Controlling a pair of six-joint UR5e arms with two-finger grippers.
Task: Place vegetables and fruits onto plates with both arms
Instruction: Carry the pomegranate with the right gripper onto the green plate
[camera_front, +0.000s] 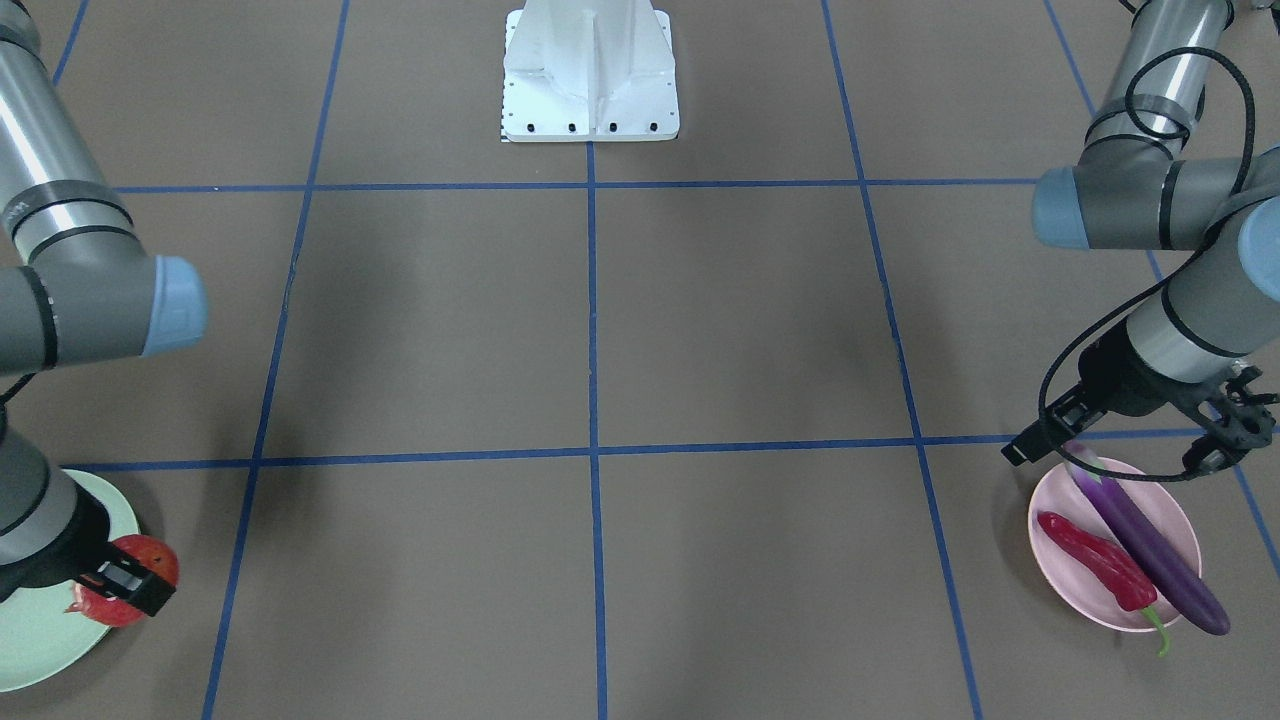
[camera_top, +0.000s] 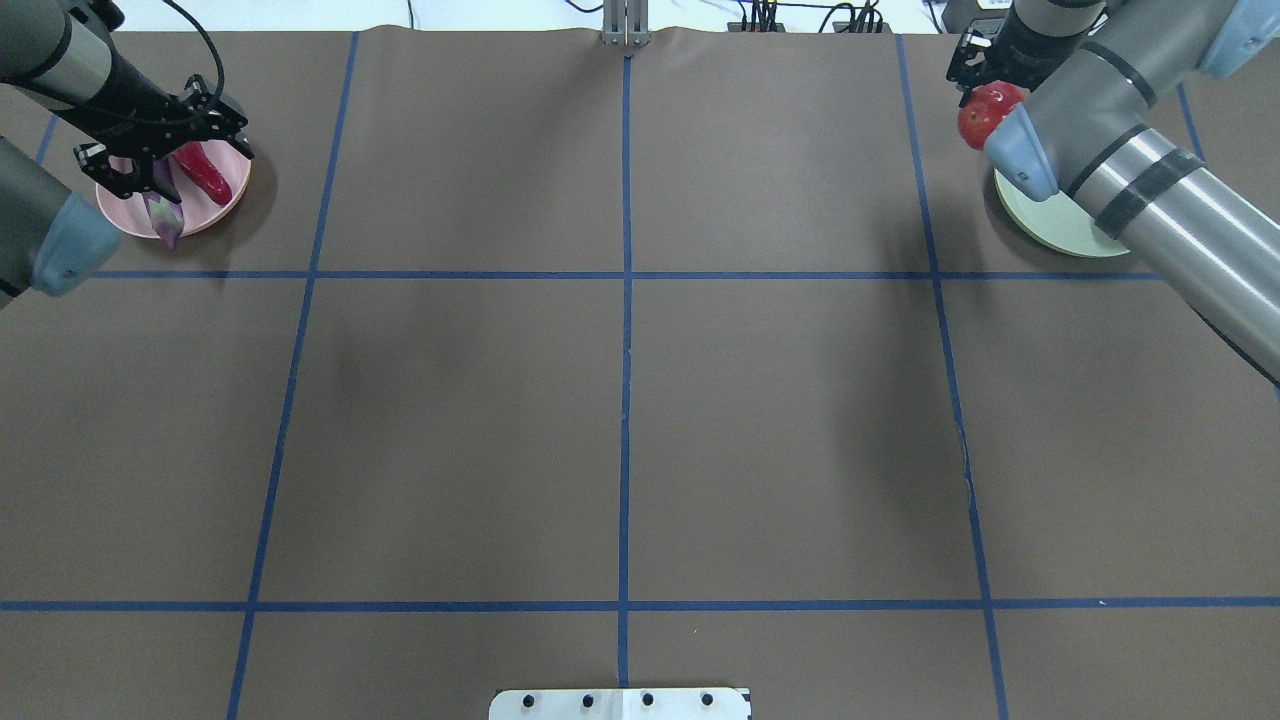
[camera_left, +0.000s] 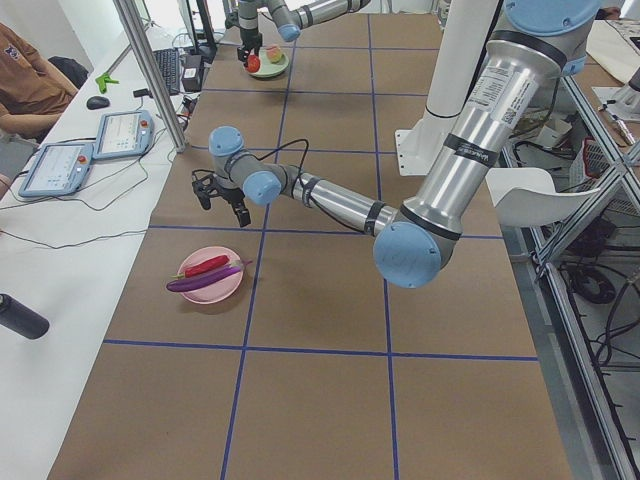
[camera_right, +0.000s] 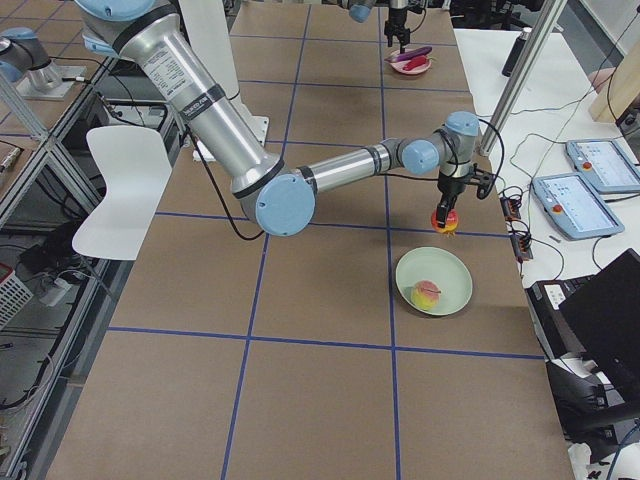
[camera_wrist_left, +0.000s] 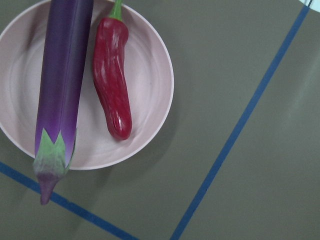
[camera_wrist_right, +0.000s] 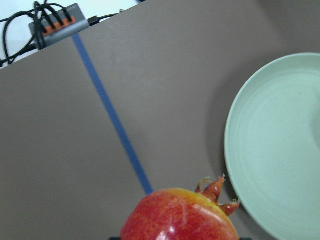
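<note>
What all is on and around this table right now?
table: one, brown with blue lines
pink plate: one, pale, robot's left end
green plate: one, mint, robot's right end
eggplant: one, purple, on pink plate, ends overhanging
chili pepper: one, red, on pink plate beside eggplant
peach: one, yellow-pink, on green plate
round fruit: one, red-orange, held beside green plate
pedestal: one, white, robot's side
tablets: two, grey, side bench
person: one, brown sleeve, by bench
left gripper: one, black, open above pink plate
right gripper: one, black, shut on round fruit

Blue tape lines (camera_top: 625, 400) cross the brown table (camera_top: 450, 420); beside the table lie a mouse (camera_left: 97, 102) and a black bottle (camera_left: 20, 317).
</note>
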